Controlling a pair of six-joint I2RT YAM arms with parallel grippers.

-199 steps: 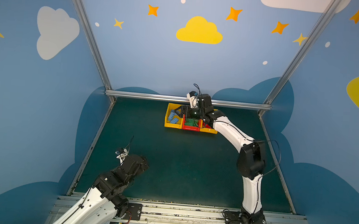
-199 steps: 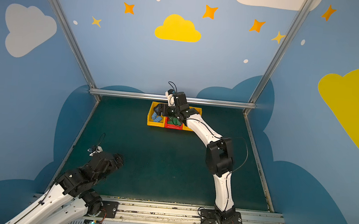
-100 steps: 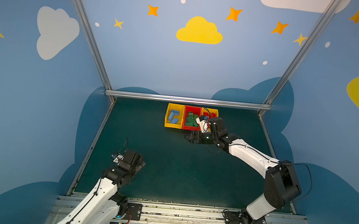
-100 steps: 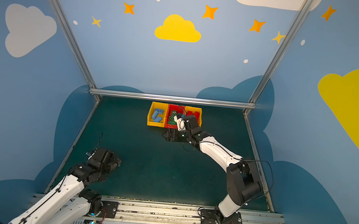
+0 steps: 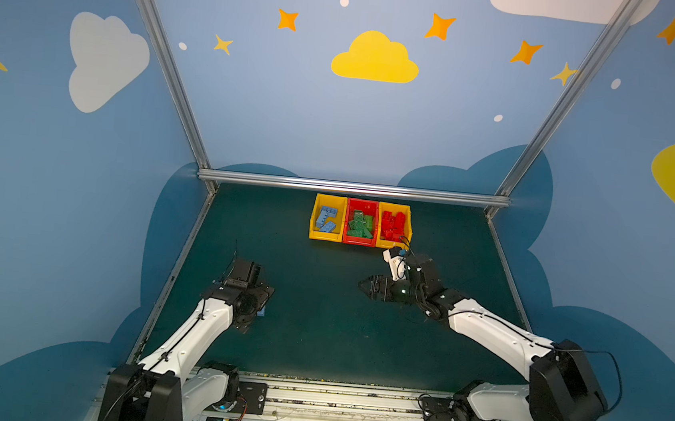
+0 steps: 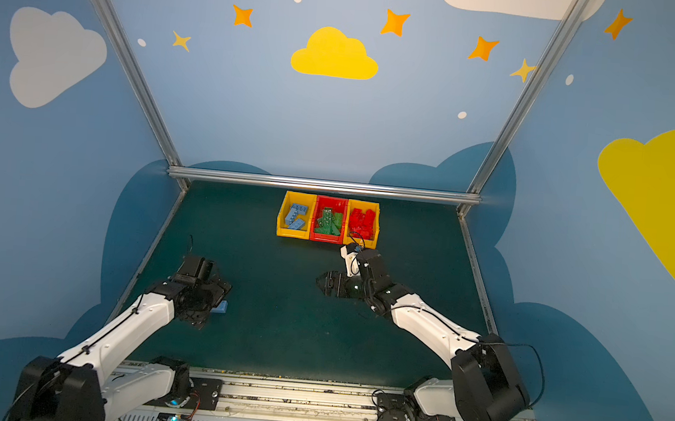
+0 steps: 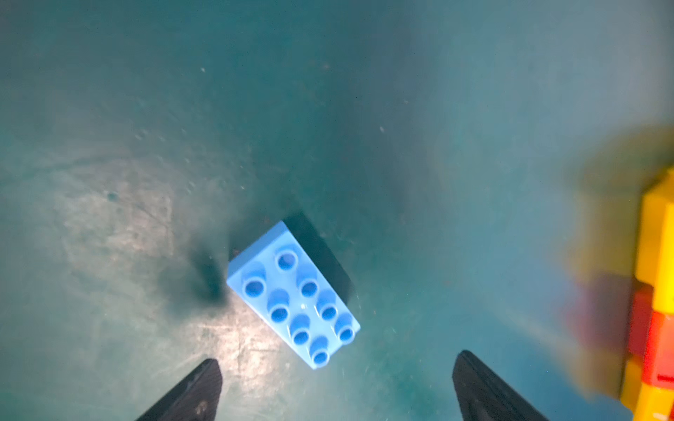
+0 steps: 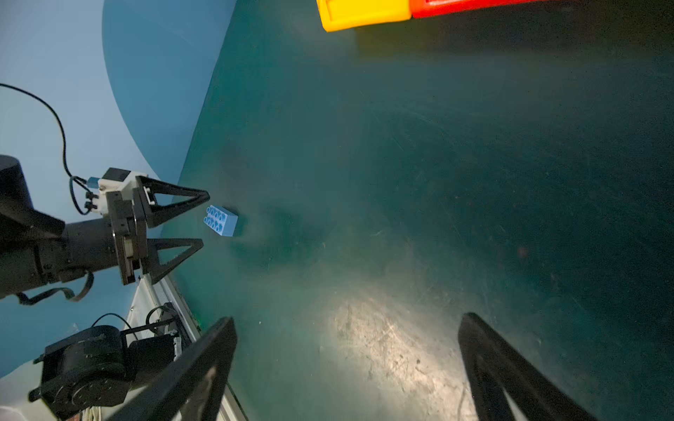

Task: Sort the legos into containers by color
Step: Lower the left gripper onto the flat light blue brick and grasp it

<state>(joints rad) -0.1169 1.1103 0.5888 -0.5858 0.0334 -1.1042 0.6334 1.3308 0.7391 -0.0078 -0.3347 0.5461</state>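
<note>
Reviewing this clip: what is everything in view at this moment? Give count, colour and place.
loose brick: one, light blue, studs up on the mat, left side
left yellow bin: one, yellow, left end of the back row
red bin: one, red, middle of the row
right yellow bin: one, yellow, right end
blue bricks: several, light blue, in the left yellow bin
green bricks: several, green, in the red bin
red bricks: several, red, in the right yellow bin
mat: one, dark green, cell floor
left gripper: one, black, open, just short of the loose brick
right gripper: one, black, open and empty, mid-mat before the bins

Left arm (image 5: 200, 328), right arm (image 5: 492, 329), jaws spread
</note>
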